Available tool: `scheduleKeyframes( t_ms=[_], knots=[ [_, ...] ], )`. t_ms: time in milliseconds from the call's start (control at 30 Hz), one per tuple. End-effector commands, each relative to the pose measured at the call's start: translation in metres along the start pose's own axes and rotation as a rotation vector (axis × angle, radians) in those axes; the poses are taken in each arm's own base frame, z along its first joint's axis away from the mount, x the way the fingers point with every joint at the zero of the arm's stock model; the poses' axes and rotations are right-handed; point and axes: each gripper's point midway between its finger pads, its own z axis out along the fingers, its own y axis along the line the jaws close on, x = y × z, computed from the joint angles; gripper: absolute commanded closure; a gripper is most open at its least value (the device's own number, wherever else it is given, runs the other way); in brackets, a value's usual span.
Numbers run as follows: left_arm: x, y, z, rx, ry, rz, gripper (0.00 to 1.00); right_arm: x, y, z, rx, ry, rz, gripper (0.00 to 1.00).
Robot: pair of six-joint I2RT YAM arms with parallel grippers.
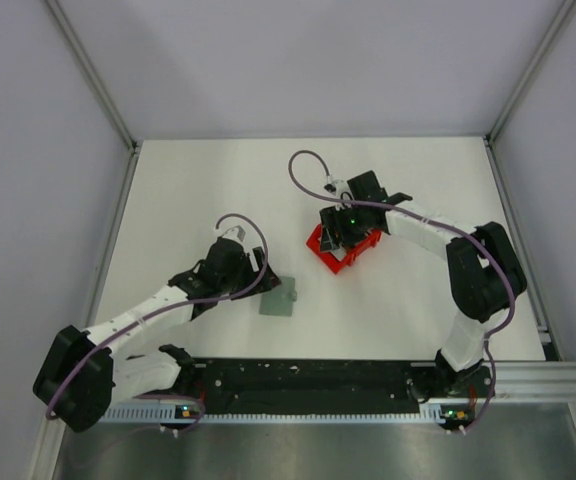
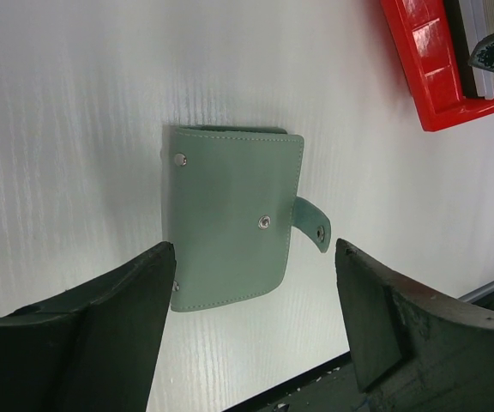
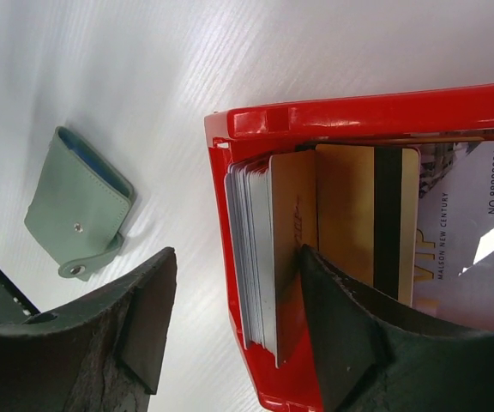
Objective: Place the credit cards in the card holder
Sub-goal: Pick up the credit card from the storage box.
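- Right gripper (image 3: 236,257), spread and holding nothing, straddles the bin's (image 3: 358,116) left wall: one finger is outside, the other inside against the upright cards (image 3: 346,206).
- Left gripper (image 2: 254,249), spread and empty, faces the holder (image 2: 230,215) at centre frame.

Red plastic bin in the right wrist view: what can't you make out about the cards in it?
Count: thin tan and whitish cards stand packed edge-on in the red plastic bin, right wrist view; their lower ends show between the right jaws.
White VIP card, same view: glare washes out part of its print.
Top view: cards hidden under the right arm.
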Motion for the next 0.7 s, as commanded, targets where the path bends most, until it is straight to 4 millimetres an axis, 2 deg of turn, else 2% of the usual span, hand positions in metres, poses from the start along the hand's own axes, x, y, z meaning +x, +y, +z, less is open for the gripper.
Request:
scheduleKeyframes(
  t_ms=[0,233,400,667],
  knots=[
    [-0.0096,-0.0116,0.0012,0.041,-0.029,0.006,0.21,-0.0282,0.0136,-0.0172,-0.050,-0.077,-0.015,0.42],
    [-0.0093,-0.0120,0.0016,0.044,-0.028,0.006,0.21,-0.0293,0.0108,-0.0187,-0.050,-0.081,0.000,0.54],
    [-0.0089,-0.0129,0.0019,0.047,-0.027,0.007,0.21,-0.0295,0.0104,-0.0191,-0.053,-0.081,0.004,0.56],
    [-0.0080,-0.0115,0.0030,0.044,-0.023,0.003,0.21,-0.0351,0.0089,-0.0249,-0.073,-0.096,0.032,0.66]
  ],
)
